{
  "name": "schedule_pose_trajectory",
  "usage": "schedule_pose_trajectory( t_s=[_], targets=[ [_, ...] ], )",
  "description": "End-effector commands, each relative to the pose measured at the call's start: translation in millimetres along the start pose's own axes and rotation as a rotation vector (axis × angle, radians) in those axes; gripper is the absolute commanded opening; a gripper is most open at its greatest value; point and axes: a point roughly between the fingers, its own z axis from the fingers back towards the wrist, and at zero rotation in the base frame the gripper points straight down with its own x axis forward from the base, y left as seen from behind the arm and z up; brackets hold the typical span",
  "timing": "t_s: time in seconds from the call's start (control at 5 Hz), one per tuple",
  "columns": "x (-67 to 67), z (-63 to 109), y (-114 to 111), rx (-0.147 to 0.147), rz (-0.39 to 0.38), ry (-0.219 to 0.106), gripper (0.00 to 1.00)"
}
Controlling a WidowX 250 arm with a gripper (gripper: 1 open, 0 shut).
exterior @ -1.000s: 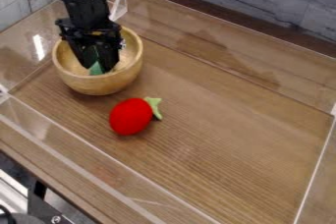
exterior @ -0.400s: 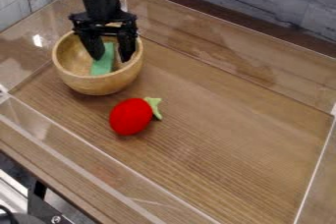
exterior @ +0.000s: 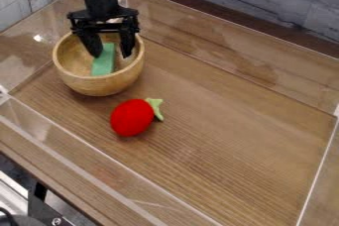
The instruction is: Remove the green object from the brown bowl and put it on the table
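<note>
Black robot hand [exterior: 105, 44] is pointing straight down over the round light tan wooden bowl [exterior: 77, 78], its two fingers spread wide and gripping nothing. The fingers are straddling the flat light green rectangular bar [exterior: 102, 63], which is lying inside the bowl in the middle; whether they touch it cannot be told. The bowl is sitting at the back left of the brown wood-grain worktop [exterior: 225, 111], edged by clear acrylic walls [exterior: 79, 185]. A red strawberry-like toy with a small green leaf [exterior: 133, 117] is lying near the bowl, toward the front right, not touching it.
</note>
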Motion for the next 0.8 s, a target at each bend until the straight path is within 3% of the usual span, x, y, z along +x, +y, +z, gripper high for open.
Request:
schedule_pose_trajectory(
  t_s=[0.0,0.2,0.6],
  targets=[
    [11.1,14.1,4.1,0.011,-0.046,-0.041,1.0],
    [13.0,14.2,5.6,0.013,-0.077,-0.034,1.0],
    [24.4,32.1,40.8,0.018,-0.129,-0.016,1.0]
  ],
)
